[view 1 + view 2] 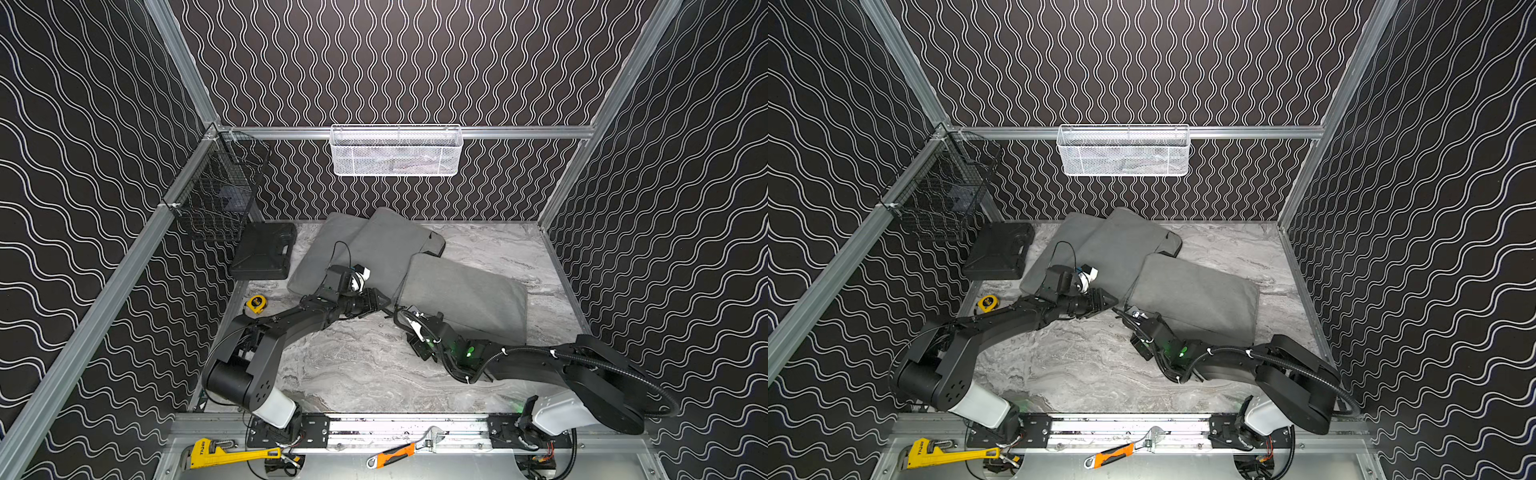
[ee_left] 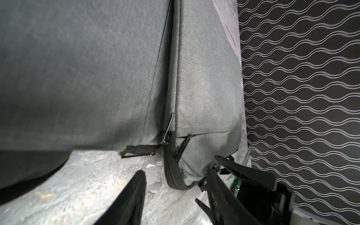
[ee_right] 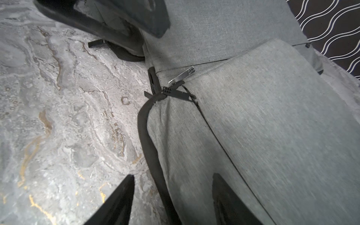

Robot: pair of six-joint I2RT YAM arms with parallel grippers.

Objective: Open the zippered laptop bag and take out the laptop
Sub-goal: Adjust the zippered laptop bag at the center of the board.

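Lying on the table (image 1: 353, 374), the grey laptop bag (image 1: 461, 291) has its zippered corner between the right gripper's (image 3: 173, 176) spread fingers; the left gripper (image 2: 175, 171), also spread, hovers just beside that corner.

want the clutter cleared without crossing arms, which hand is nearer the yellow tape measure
Left. The left hand is at the grey bag corner, on the side toward the tape measure; the right hand sits just past it, farther away.
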